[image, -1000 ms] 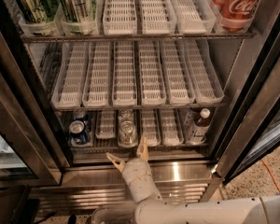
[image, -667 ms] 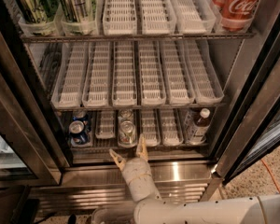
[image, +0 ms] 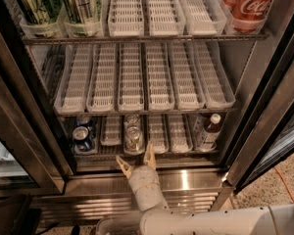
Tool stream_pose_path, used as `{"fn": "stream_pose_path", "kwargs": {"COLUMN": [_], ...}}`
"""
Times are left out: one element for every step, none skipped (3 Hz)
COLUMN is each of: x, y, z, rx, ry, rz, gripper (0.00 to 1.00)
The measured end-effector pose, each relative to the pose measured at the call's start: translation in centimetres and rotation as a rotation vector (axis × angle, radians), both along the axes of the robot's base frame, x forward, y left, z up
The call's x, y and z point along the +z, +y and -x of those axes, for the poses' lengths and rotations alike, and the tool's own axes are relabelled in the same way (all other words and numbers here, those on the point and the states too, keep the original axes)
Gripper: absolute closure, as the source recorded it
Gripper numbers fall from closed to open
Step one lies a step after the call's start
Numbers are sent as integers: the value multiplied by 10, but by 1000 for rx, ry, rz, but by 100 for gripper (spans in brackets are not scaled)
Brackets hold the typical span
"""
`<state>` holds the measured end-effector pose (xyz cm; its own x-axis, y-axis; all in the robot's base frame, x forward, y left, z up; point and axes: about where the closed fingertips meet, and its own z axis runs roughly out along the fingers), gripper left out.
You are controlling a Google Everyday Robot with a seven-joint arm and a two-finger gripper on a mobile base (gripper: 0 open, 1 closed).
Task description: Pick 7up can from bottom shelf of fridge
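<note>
Two cans deep, mid lane of the bottom shelf [image: 182,153]: 7up can [image: 134,139] in front, 2nd can [image: 133,121] behind. Gripper [image: 134,155] sits just before it, fingers spread wide. Go in straight & level, straddle the front can w/o nudging, then close. Also 2 blue cans [image: 82,137], 1 bottle [image: 208,132].

I see the 7up can [image: 134,138] upright at the front of a middle lane on the bottom shelf [image: 186,155], my tool [image: 134,151] spread just before it.
</note>
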<state>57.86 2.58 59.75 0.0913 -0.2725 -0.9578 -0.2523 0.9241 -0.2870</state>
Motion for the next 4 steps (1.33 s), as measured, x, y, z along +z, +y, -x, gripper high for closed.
{"fn": "stream_pose_path", "kwargs": {"x": [2, 5, 6, 3], "y": [-3, -6, -7, -7], "z": [-8, -18, -26, -32], "rx": [-24, -46, -60, -67], "ry": [-21, -42, -39, -25], "rz": [-7, -36, -66, -89], "gripper": [23, 27, 29, 29]}}
